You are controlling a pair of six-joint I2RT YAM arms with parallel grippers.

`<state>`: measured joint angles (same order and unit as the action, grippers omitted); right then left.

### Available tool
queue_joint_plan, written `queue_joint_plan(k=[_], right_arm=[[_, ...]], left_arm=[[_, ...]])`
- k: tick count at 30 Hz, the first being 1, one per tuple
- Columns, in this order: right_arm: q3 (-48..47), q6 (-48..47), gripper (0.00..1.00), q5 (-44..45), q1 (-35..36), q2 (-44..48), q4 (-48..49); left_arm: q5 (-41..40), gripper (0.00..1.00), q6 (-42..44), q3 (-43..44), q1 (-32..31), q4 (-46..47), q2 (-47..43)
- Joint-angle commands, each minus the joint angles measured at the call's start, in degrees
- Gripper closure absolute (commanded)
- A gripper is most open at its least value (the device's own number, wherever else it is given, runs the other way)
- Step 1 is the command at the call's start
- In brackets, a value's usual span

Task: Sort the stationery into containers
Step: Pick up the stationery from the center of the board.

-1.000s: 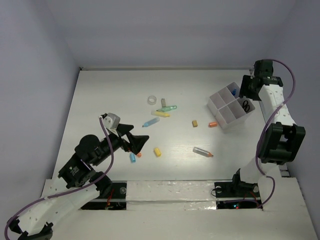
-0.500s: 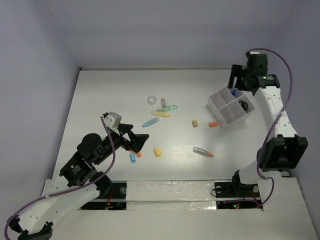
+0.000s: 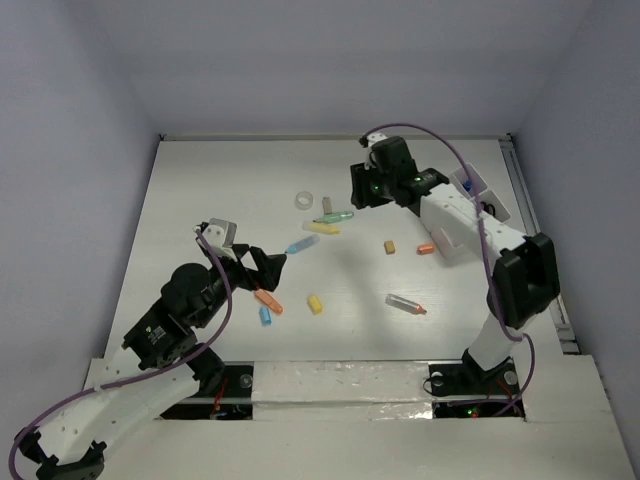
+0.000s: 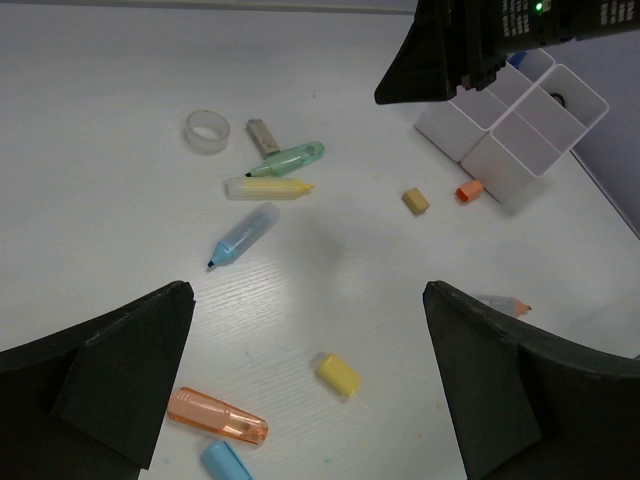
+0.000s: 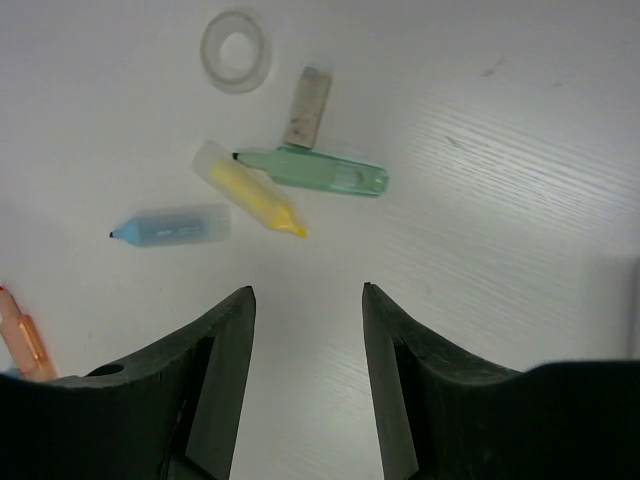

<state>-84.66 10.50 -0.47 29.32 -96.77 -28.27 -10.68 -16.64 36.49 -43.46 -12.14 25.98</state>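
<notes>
Stationery lies scattered on the white table. A tape ring [image 3: 305, 200], grey piece [image 3: 326, 204], green pen [image 3: 335, 216], yellow pen [image 3: 322, 228] and blue pen [image 3: 300, 244] cluster at the centre-back. My right gripper [image 3: 362, 190] hovers open just right of them with nothing between its fingers. The green pen [image 5: 315, 170] and yellow pen [image 5: 245, 188] lie ahead of its tips [image 5: 307, 292]. My left gripper [image 3: 262, 270] is wide open above an orange pen [image 4: 217, 416], blue cap [image 4: 225, 462] and yellow cap [image 4: 339, 373]. The divided tray [image 4: 520, 160] stands far right.
A tan piece [image 3: 390, 246], a small orange piece [image 3: 425, 248] and a grey pen with an orange tip [image 3: 405, 304] lie right of centre. In the top view the right arm crosses over most of the tray. Walls close the table on three sides.
My right arm has swung left from over the tray to above the pen cluster. Its jaws widened, then narrowed again. The left gripper has shifted only slightly.
</notes>
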Motion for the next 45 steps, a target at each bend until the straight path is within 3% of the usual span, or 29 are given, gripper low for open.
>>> queue_joint_plan(k=[1,18,24,34,40,43,45], right_arm=[[-4.1,0.4,0.47,-2.7,4.1,-4.6,7.3],[-19.6,0.3,0.42,0.1,8.4,-23.7,9.9],[-28.8,-0.4,0.24,1.5,8.4,-30.9,6.3],[-43.2,-0.7,0.17,1.9,8.9,-43.8,0.2],[-46.7,-0.3,0.27,2.1,9.4,-48.6,0.0],[-48.6,-0.3,0.38,3.1,9.4,-50.4,-0.5],[-48.4,0.0,0.51,3.3,9.4,-50.4,0.7]], left_arm=[[-5.5,0.01,-0.2,1.4,-0.3,0.8,0.8],[-9.0,0.01,0.4,1.6,1.8,1.5,3.9],[-8.5,0.01,0.7,1.5,2.9,2.0,4.1],[-5.6,0.01,1.1,1.3,4.5,2.9,4.5],[-4.0,0.01,1.1,1.2,5.7,3.4,4.5],[-3.2,0.01,1.2,1.2,6.2,3.5,4.5],[-2.9,0.01,1.2,1.2,6.2,3.6,4.5]])
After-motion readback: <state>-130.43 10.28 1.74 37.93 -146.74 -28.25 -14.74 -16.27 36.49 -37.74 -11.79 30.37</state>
